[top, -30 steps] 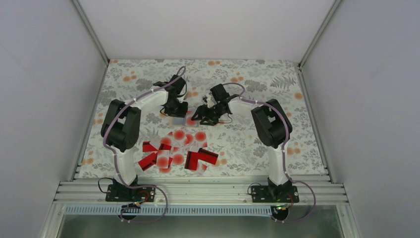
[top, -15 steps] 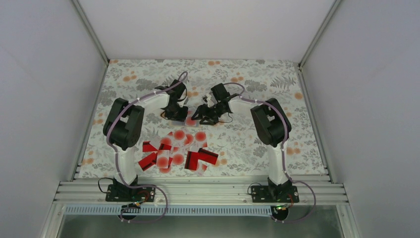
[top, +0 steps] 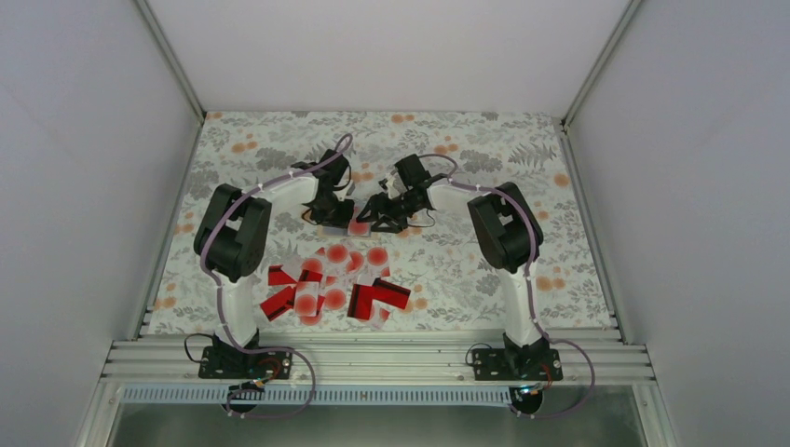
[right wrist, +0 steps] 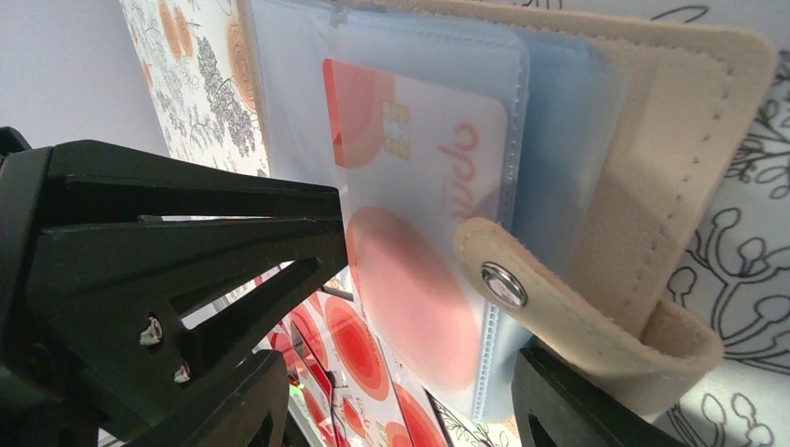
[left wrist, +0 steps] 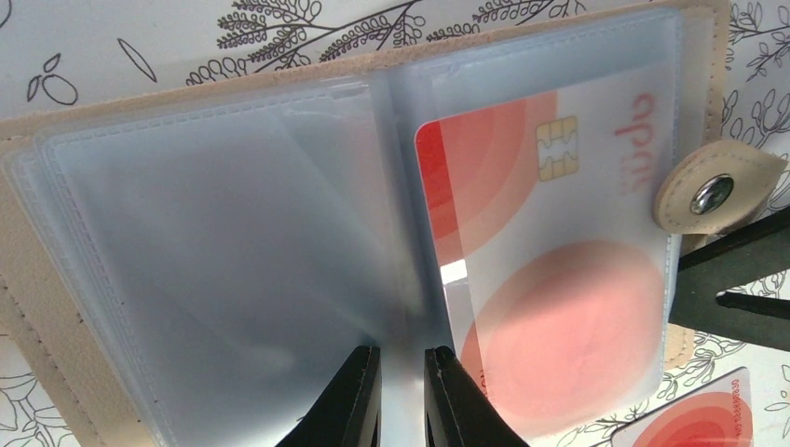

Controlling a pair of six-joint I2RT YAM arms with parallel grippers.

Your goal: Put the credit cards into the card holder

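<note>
One white card with red dots (left wrist: 550, 307) sits in a clear sleeve of the open card holder (left wrist: 37, 307), out on the floral table (top: 466, 270) between the arms. Its red lettering may read "opni", we can't be sure. The left gripper (left wrist: 402, 396) is pinched on a sleeve leaf; the right gripper (right wrist: 405, 414) stands jaws apart, straddling the snap tab (right wrist: 503, 284) edge. Loose credit cards (top: 331, 284) lie scattered nearer the bases.

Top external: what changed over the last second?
Left end effector moved nearward over the card holder, hiding most of it from above; it now pinches an inner sleeve. Right end effector edged left. Loose credit cards unmoved.
</note>
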